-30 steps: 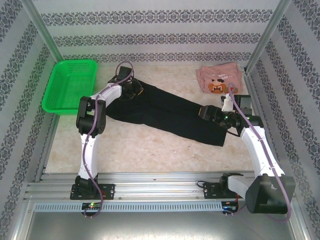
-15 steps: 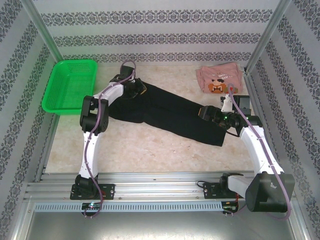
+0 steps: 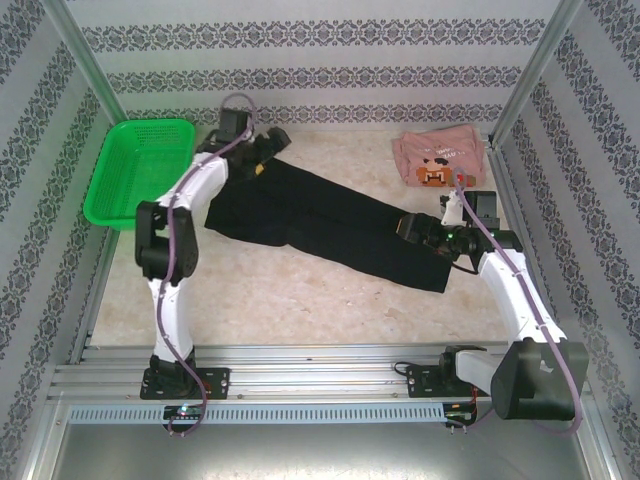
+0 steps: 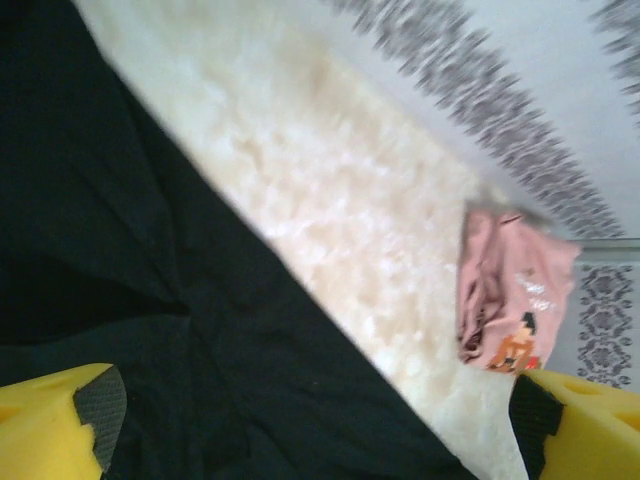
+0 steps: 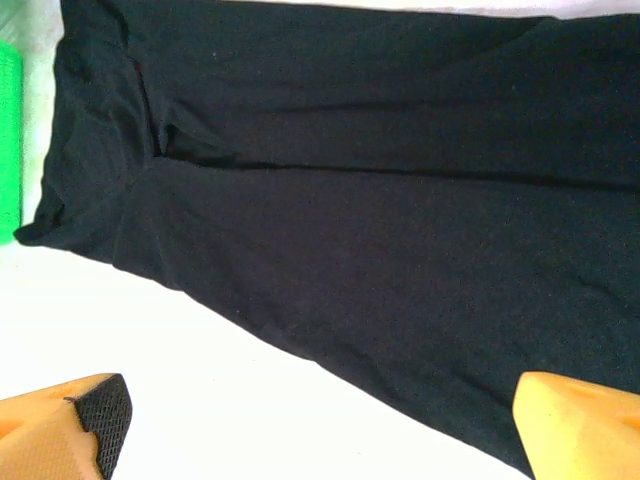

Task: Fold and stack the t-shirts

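While the black tee (image 3: pixel 330 225) lies in a long diagonal strip, the pink tee (image 3: pixel 435 160) sits folded; left gripper (image 4: pixel 315 425) and right gripper (image 5: pixel 320 425) gape wide; green basket (image 3: pixel 140 170) stands far-left.

Patterned walls (image 3: pixel 320 60) — pale marbled tabletop (image 3: pixel 300 290)

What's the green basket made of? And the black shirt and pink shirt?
The green basket looks like hard plastic: bright even colour, stiff rim, mesh walls. The black shirt looks like soft matte cloth, maybe cotton; it lies limp and creased, no shine. The pink shirt seems similar soft cloth, neatly folded, with a printed picture.
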Motion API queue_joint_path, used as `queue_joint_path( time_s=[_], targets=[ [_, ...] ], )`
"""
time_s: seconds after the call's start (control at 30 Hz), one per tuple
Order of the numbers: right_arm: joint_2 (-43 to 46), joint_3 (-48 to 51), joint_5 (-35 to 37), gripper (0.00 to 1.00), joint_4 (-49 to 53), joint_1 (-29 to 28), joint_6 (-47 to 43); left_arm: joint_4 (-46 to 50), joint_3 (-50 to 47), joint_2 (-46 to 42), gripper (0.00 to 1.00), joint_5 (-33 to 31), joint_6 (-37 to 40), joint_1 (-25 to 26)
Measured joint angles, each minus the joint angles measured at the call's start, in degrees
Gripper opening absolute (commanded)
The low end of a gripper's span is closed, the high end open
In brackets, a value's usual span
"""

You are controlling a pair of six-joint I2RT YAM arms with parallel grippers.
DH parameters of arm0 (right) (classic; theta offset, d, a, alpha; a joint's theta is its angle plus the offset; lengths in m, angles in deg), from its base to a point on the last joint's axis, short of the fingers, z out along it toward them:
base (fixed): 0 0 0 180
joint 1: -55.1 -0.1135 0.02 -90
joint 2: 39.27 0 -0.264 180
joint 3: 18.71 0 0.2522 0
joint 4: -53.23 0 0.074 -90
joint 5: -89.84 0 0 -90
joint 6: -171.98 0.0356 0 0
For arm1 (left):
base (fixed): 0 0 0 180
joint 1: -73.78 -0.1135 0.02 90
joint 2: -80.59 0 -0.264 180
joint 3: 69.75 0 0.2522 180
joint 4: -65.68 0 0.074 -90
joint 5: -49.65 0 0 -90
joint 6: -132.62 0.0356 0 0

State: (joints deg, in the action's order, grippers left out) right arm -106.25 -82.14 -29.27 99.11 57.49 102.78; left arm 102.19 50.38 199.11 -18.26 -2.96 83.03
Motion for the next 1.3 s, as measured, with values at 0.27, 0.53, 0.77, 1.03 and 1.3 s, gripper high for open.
queue_joint_path(
  time_s=[0.27,0.53,0.77,1.03,1.3],
  targets=[
    [-4.02,-0.17,0.83,0.98,0.17,-3.34,0.02,1.97,-15.76,-15.76,0.89,-5.27,3.8,-0.37],
    [-4.96,-1.05,1.01,0.98,0.17,-4.15,0.02,1.95,-22.45,-6.82,0.33,-5.44,2.86,0.85],
    [-4.07,-1.05,1.03,0.98,0.24,-4.15,0.04,1.42,-16.48,0.87,0.22,-6.14,1.77,2.8],
    [-2.1,-0.83,1.03,0.98,0.39,-4.15,0.28,3.02,-8.13,8.13,0.21,-9.31,1.18,2.8],
    [-1.84,-0.44,1.03,0.98,0.66,-4.15,0.44,4.96,5.05,17.4,0.23,-8.76,1.97,3.56]
  ],
)
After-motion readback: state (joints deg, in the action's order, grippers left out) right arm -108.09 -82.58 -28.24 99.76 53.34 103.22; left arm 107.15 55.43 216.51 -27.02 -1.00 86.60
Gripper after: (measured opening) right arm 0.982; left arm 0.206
